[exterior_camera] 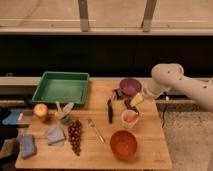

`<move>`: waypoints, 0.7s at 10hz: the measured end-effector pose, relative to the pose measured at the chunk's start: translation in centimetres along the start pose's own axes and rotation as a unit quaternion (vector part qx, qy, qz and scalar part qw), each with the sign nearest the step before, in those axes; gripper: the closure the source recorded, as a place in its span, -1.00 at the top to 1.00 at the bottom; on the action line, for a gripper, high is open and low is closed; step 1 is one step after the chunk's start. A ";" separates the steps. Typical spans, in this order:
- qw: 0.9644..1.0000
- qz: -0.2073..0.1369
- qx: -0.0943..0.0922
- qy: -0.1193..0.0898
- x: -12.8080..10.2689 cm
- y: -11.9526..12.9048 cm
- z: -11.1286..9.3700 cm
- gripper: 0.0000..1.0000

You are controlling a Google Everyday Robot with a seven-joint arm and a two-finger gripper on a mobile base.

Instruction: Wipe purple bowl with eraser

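Note:
The purple bowl (pixel 130 85) sits at the back of the wooden table (pixel 150 150), right of centre. The eraser (pixel 128 104), a small dark block, lies just in front of the bowl and is partly hidden by my gripper. My gripper (pixel 136 100), at the end of the white arm (pixel 172 80) reaching in from the right, hangs well above the table beside the bowl's right front edge, right over the eraser. A pale cup with a pink inside (pixel 130 118) stands just in front of the gripper.
A second small dark object (pixel 118 94) lies left of the bowl. A black-handled utensil (pixel 109 111), a fork (pixel 95 130), an orange bowl (pixel 123 144), grapes (pixel 75 135), a green tray (pixel 61 88), blue cloths (pixel 54 134) and an orange fruit (pixel 40 110) are also on the table.

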 end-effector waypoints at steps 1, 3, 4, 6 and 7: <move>1.000 -0.002 0.000 0.000 -0.1 0.2 0.1 0.47; 1.000 -0.007 -0.008 0.006 -0.2 0.3 0.8 0.47; 1.000 -0.016 -0.016 0.010 -1.0 1.1 1.8 0.47; 0.999 -0.036 -0.034 0.023 -2.8 3.2 4.1 0.47; 0.998 -0.042 -0.041 0.029 -3.2 3.8 4.9 0.47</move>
